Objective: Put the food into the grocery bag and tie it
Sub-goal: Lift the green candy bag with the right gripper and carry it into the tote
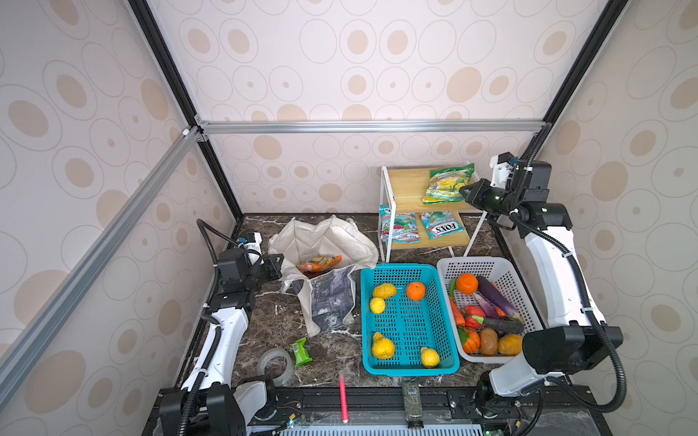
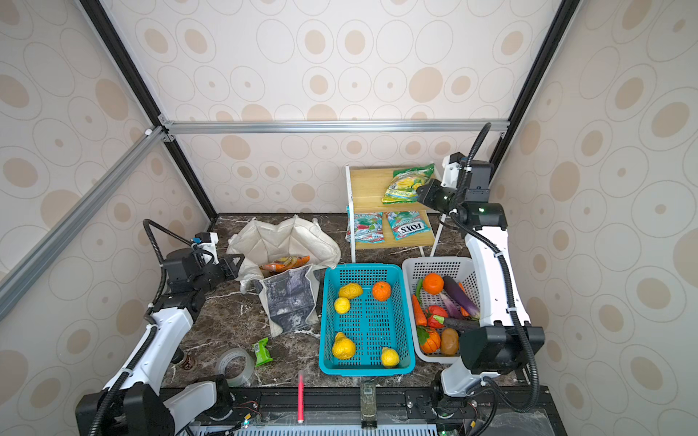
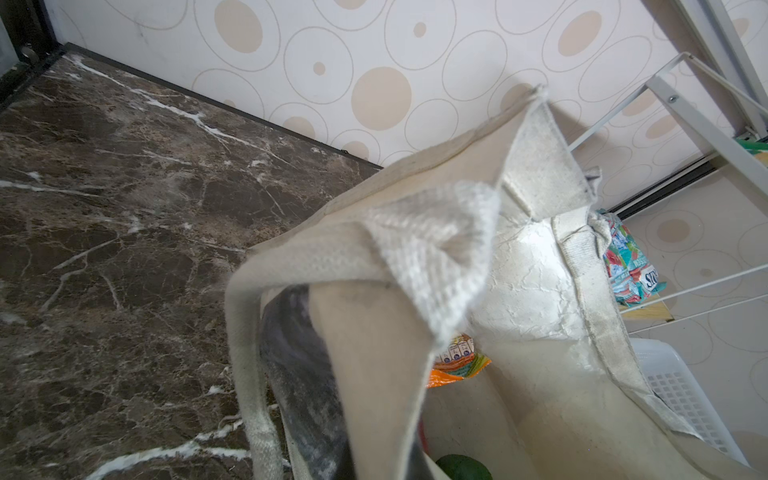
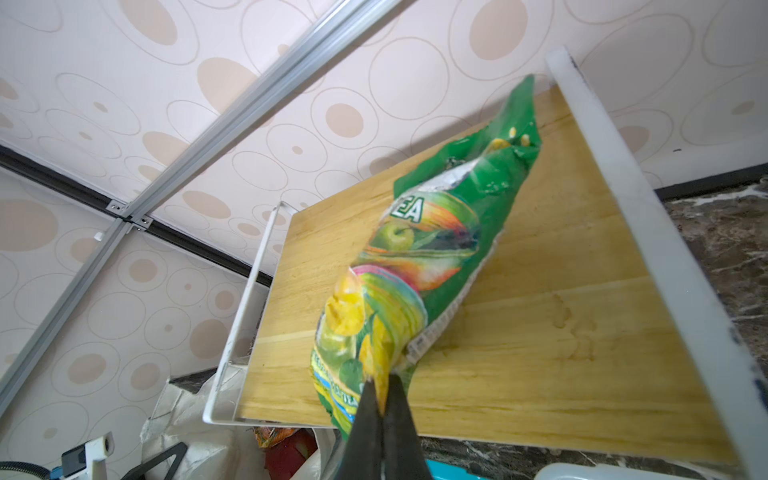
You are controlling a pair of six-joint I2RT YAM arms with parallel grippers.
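The cream grocery bag (image 1: 321, 241) (image 2: 283, 238) stands open at the back left of the marble table. An orange-pink packet (image 1: 319, 263) (image 3: 457, 365) lies inside it, with a dark green round fruit (image 3: 461, 467) lower down. My left gripper (image 1: 278, 265) (image 2: 236, 264) is shut on the bag's left rim; its fingers are hidden in the left wrist view, where bag fabric (image 3: 436, 249) fills part of the picture. My right gripper (image 1: 462, 190) (image 4: 380, 384) is shut on a corner of the green-yellow packet (image 1: 447, 183) (image 4: 415, 270), which rests on the shelf's top board.
The white-framed wooden shelf (image 1: 408, 181) holds two more packets (image 1: 400, 226) (image 1: 442, 224) on its lower board. A teal basket (image 1: 408, 370) and a white basket (image 1: 445, 264) hold toy produce. A tape roll (image 1: 275, 364), a small green packet (image 1: 301, 351) and a red pen (image 1: 343, 396) lie in front.
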